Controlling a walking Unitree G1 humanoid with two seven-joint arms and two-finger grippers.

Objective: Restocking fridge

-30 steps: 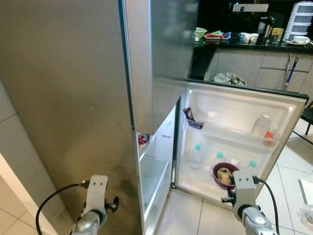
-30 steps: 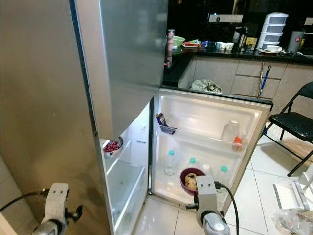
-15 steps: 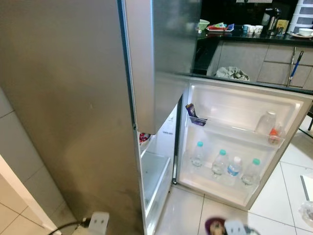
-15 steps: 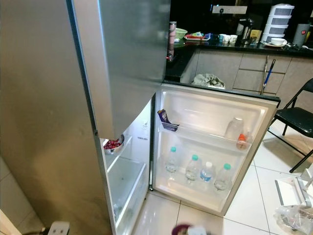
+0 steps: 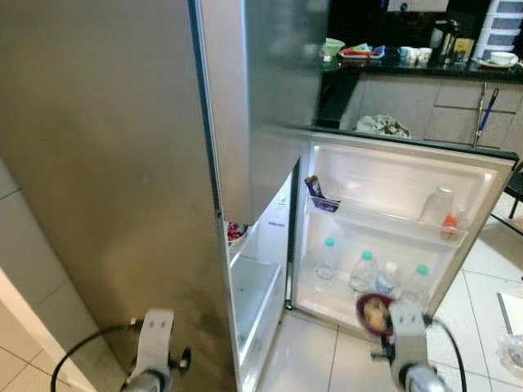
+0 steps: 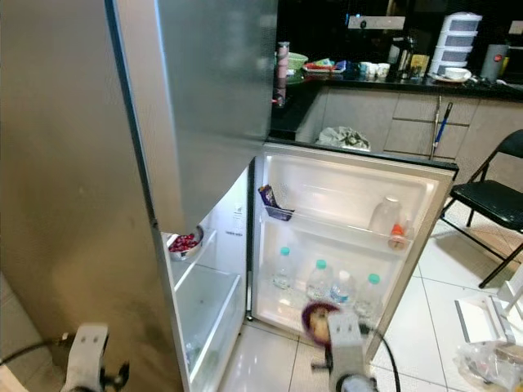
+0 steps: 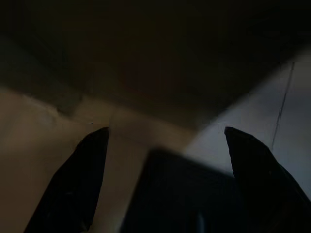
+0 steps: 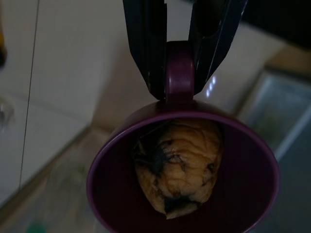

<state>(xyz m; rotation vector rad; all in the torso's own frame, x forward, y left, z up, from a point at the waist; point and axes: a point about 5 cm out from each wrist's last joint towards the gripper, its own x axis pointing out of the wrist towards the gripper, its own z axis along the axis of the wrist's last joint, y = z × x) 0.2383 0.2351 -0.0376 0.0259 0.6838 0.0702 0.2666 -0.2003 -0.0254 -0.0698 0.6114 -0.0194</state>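
Low in front of the open fridge door (image 5: pixel 400 175), the right hand (image 8: pixel 181 73) grips a purple cup (image 5: pixel 374 313) by its handle, both black fingers (image 8: pixel 146 43) pinched against it. The cup holds a wrinkled, yellowish-brown piece of food (image 8: pixel 181 165) with dark patches; what it is cannot be told. From the head views the cup hangs just before the door's bottom rack, close to the row of four water bottles (image 5: pixel 364 271), three with teal caps, standing there. Higher on that door, a middle rack carries a clear bottle (image 5: pixel 439 207) and a small orange-capped one (image 5: pixel 449 227) at its far end, and a dark packet (image 5: pixel 315 190) leans in a small pocket at the hinge end. Inside the fridge body (image 5: pixel 106 180), beside the door's hinge, a bowl of red fruit (image 5: pixel 235 234) rests on a shelf above a clear crisper drawer (image 5: pixel 253 294). The left hand (image 7: pixel 165 160) hangs low by the fridge's steel side, its fingers spread apart and gripping nothing. Beyond the door, a dark bench (image 5: pixel 417 67) carries cups and dishes.
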